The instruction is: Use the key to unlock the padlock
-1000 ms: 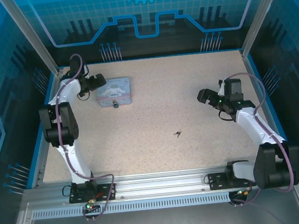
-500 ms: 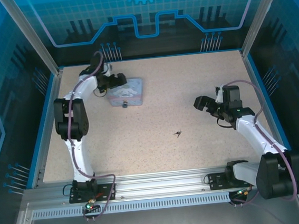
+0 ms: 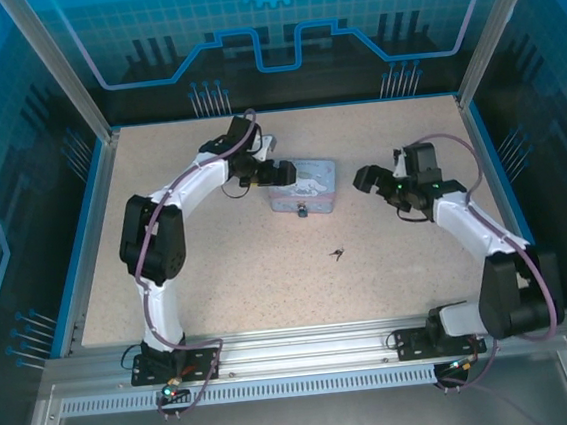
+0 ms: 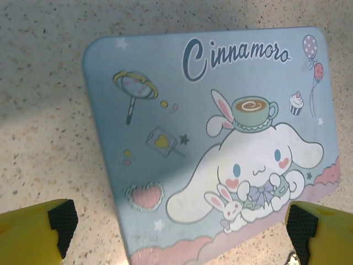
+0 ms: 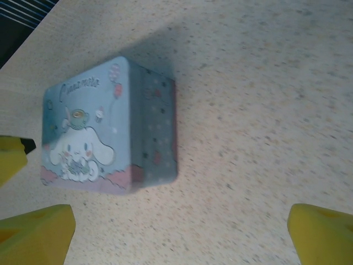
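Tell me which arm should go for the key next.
Right, probably. The right gripper hangs open and free, nearer the key; the left gripper straddles the tin bearing the padlock.

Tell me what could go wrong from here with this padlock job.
1. The key is tiny and lies flat on the table, apart from the Cinnamoroll tin; wide-open jaws may flick it instead of pinching it.
2. The left jaws hover open over the tin; a clumsy squeeze could slide it and swing the padlock away.
3. The right jaws point at the tin from nearby, so the two pairs might collide.
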You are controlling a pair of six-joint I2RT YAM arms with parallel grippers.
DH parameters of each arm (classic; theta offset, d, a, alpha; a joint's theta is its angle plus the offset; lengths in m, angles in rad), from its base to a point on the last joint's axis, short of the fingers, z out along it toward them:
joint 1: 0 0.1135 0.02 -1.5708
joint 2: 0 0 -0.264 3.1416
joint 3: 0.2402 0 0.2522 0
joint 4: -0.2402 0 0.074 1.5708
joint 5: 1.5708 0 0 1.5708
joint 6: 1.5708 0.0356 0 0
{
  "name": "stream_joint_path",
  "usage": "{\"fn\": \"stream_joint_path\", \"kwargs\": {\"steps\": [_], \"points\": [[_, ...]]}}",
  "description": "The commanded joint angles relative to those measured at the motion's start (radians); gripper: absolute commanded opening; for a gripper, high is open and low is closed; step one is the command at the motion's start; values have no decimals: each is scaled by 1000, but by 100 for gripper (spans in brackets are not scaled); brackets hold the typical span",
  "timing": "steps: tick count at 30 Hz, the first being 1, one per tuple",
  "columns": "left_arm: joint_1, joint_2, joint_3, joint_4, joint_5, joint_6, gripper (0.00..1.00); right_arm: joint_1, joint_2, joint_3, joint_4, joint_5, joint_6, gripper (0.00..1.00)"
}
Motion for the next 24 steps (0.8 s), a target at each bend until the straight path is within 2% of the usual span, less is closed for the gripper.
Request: {"fn": "stream_joint_path", "kwargs": {"steps": [1, 9, 15, 24], "points": [[9, -48, -52, 11, 67, -35, 99, 49, 86, 96, 19, -13, 41, 100], [4, -75, -72, -14, 146, -21, 99, 76, 290, 259, 19, -9, 139, 100], [3, -124, -118, -6, 234, -15, 99, 97, 402, 393, -34, 0, 153, 100], [7, -351, -322, 100, 156, -80, 99, 166, 560, 556, -51, -44, 209, 100]]}}
